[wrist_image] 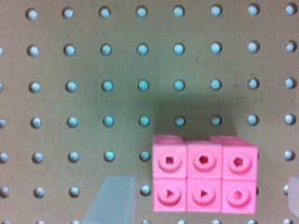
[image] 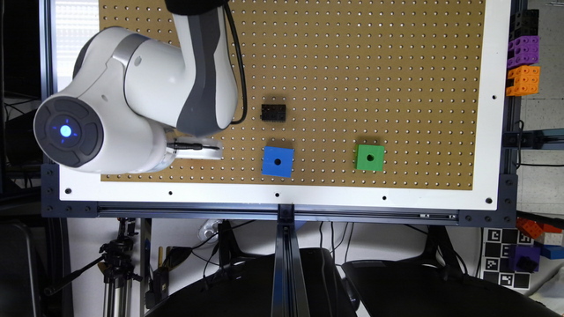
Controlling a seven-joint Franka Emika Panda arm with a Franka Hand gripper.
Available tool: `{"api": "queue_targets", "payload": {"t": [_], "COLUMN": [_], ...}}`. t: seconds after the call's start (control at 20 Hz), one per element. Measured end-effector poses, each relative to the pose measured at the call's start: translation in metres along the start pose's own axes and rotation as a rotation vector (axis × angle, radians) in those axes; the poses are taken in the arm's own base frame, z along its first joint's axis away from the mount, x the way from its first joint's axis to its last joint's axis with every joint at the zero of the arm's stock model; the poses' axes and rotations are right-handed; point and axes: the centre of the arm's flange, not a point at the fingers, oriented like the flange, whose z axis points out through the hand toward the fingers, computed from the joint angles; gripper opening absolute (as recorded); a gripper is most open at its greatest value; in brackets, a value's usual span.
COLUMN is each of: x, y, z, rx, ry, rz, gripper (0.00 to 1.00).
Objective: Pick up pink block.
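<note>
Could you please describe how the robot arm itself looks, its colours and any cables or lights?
The arm has smooth white rounded shells with dark grey sections. A round dark cap carries a glowing blue light. A black cable runs along it, and a black plug enters the white part near the wrist.

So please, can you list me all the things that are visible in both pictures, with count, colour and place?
pink block: 1, pink, on the pegboard under the wrist camera, between the two fingertips
black block: 1, black, mid-board in the exterior view
blue cube: 1, blue, nearer the board's front edge than the black block
green cube: 1, green, toward the exterior view's right of the blue cube
pegboard: 1, brown with a white border
stacked blocks: 3, black, purple, orange, off the board's right edge
tripod: 1, dark, below the table
robot arm: 1, white and grey
fingertips: 2, translucent, either side of the pink block, apart
</note>
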Motion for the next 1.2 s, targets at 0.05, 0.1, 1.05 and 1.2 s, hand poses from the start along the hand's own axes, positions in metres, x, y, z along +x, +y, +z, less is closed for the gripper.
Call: {"api": "queue_targets", "payload": {"t": [0.05, 0.1, 1.05, 1.2], "x": [0.001, 0.0, 0.001, 0.001], "y": [0.0, 0.0, -0.001, -0.001], "z": [0.001, 0.002, 0.049, 0.049], "rx": [0.0, -0.001, -0.006, -0.006], "ry": [0.0, -0.002, -0.017, -0.018], "rz": [0.0, 0.0, 0.001, 0.001], "gripper": [1.0, 1.0, 0.0, 0.0]}}
